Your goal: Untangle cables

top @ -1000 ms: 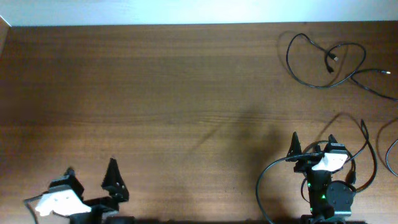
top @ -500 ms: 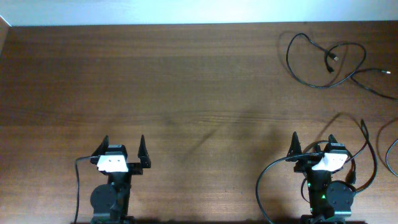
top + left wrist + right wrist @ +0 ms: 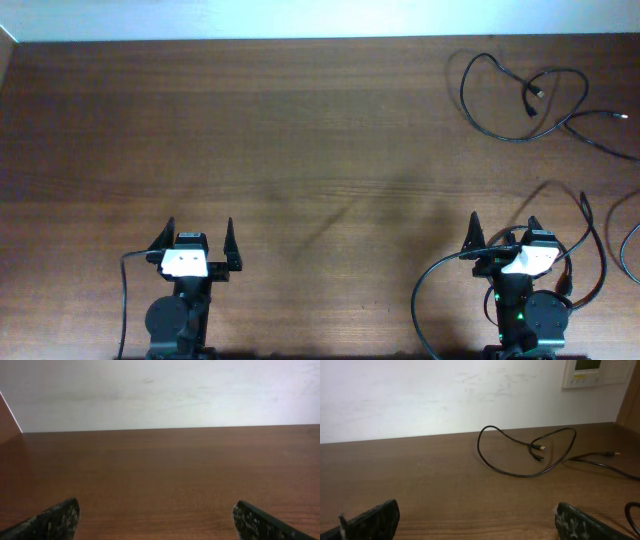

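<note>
The thin black cables [image 3: 520, 95] lie in loose curves at the far right of the wooden table. One loop ends in small plugs and another strand runs off the right edge. They also show in the right wrist view [image 3: 530, 455], far ahead of the fingers. My right gripper [image 3: 503, 231] is open and empty near the front edge, well short of the cables. My left gripper [image 3: 197, 234] is open and empty at the front left. The left wrist view shows only bare table between its fingers [image 3: 155, 520]. The right wrist fingers [image 3: 477, 517] hold nothing.
Thicker black wires [image 3: 590, 240] curve around the right arm's base at the front right. Another black loop [image 3: 625, 240] lies at the right edge. A white wall with a panel [image 3: 592, 372] stands behind the table's far edge.
The left arm swung from the far front left corner to a centred, forward-facing pose, then held still. The right arm and the cables have not moved.
</note>
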